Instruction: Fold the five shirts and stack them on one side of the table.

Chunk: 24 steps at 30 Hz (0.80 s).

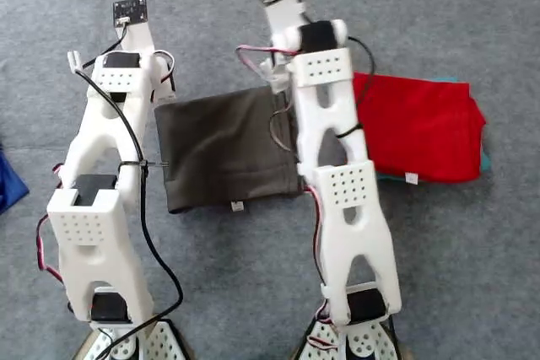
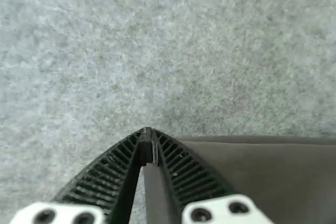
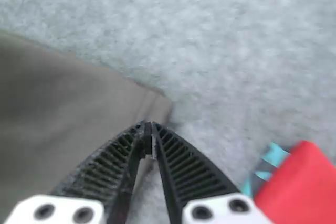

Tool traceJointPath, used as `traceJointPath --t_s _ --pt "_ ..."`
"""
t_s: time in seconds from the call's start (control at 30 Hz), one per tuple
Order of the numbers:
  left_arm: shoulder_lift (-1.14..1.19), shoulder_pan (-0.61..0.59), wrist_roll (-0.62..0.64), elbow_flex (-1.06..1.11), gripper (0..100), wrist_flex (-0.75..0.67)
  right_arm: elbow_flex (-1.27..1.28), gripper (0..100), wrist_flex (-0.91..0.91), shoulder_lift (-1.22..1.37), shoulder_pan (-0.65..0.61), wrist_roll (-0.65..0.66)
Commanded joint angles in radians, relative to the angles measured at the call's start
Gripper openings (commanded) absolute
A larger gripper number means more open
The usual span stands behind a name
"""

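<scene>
A folded dark brown shirt (image 1: 224, 145) lies flat on the table between the two arms. My left gripper (image 2: 147, 144) is shut, its tips meeting right at the shirt's (image 2: 262, 177) far left corner; no cloth shows between them. My right gripper (image 3: 148, 139) is also shut, tips low over the shirt's (image 3: 63, 129) far right corner. A folded red shirt (image 1: 418, 128) rests on a teal shirt (image 1: 484, 158) to the right of the right arm (image 1: 337, 149); both show in the right wrist view, the red shirt (image 3: 302, 184) over the teal shirt (image 3: 270, 158).
Grey felt covers the table (image 1: 456, 250). A blue cloth (image 1: 8, 179) pokes in at the left edge. The left arm (image 1: 101, 166) stands left of the brown shirt. Open felt lies in front of the shirts and at the far side.
</scene>
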Motion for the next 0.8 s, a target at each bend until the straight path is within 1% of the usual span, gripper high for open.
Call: traceJointPath --t_s 0.0,0.13,0.2,0.3,0.4,0.47,0.53,0.67,0.77 --pt "-0.061 -0.022 0.003 0.018 3 -0.005 0.021 1.5 -0.063 0.053 -0.002 -0.009" --pt "-0.049 -0.004 0.008 0.093 3 -0.104 0.027 1.5 -0.121 0.159 0.057 -0.011" --pt "-0.029 0.004 0.008 0.120 3 -0.141 0.015 1.5 -0.121 0.176 0.072 -0.011" --pt "0.015 -0.007 0.012 0.142 3 -0.160 -0.038 1.5 -0.083 0.179 0.057 -0.006" --pt "0.017 -0.035 0.038 0.117 3 -0.150 -0.090 1.5 -0.041 0.174 0.044 -0.005" --pt "0.008 -0.051 0.035 0.102 3 -0.129 -0.151 1.5 -0.018 0.174 0.048 -0.005" --pt "-0.025 -0.062 0.031 0.062 3 -0.066 -0.223 1.5 0.002 0.176 0.068 -0.005" --pt "-0.100 -0.074 0.031 -0.028 3 0.051 -0.213 1.5 0.020 0.108 0.098 -0.005" --pt "-0.153 -0.053 0.029 -0.067 3 0.083 -0.216 1.5 0.046 0.067 0.101 -0.005"
